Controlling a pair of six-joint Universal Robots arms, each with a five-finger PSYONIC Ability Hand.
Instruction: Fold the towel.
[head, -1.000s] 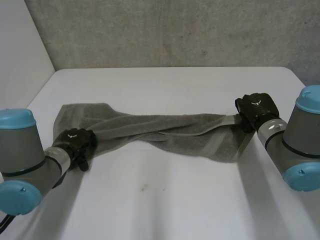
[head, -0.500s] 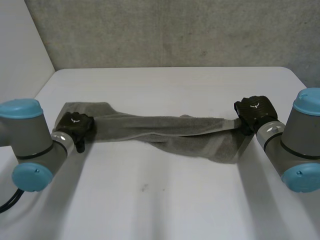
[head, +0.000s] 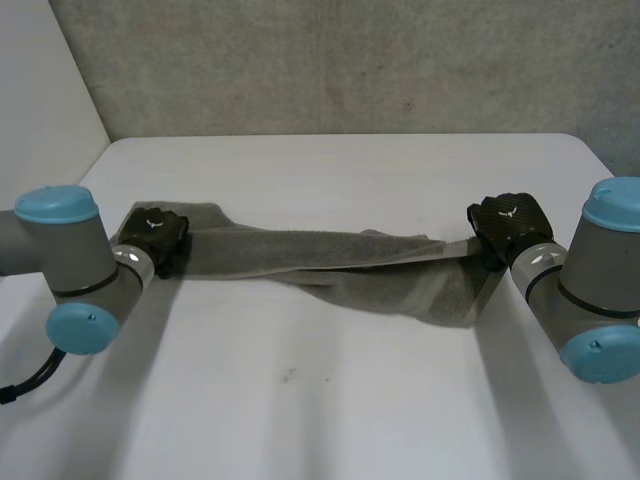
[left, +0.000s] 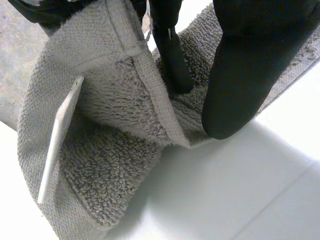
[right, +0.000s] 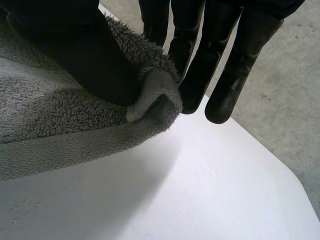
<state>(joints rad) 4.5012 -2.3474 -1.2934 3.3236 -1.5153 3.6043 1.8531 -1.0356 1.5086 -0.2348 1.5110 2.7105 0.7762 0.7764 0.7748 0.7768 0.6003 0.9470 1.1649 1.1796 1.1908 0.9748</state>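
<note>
A grey towel (head: 330, 258) is stretched in a loose twisted band across the white table (head: 330, 400), sagging to the table near its right end. My left hand (head: 155, 240) holds its left end. Beside that hand's thumb (left: 245, 75), a fold of the towel (left: 115, 110) with a hemmed edge and a white label (left: 60, 135) is pinched against a finger. My right hand (head: 510, 225) holds the right end. There the thumb (right: 75, 55) presses a rolled corner of the towel (right: 60, 115) against the straight fingers.
A grey wall (head: 330, 60) runs behind the table's far edge, and a white side wall (head: 40, 90) stands at the left. Both arms rest low over the table's left and right sides. Bare table lies in front of the towel.
My left hand has moved back with the towel's end, and its fingers have closed further on the cloth. The towel now hangs straighter. The right hand has barely moved.
</note>
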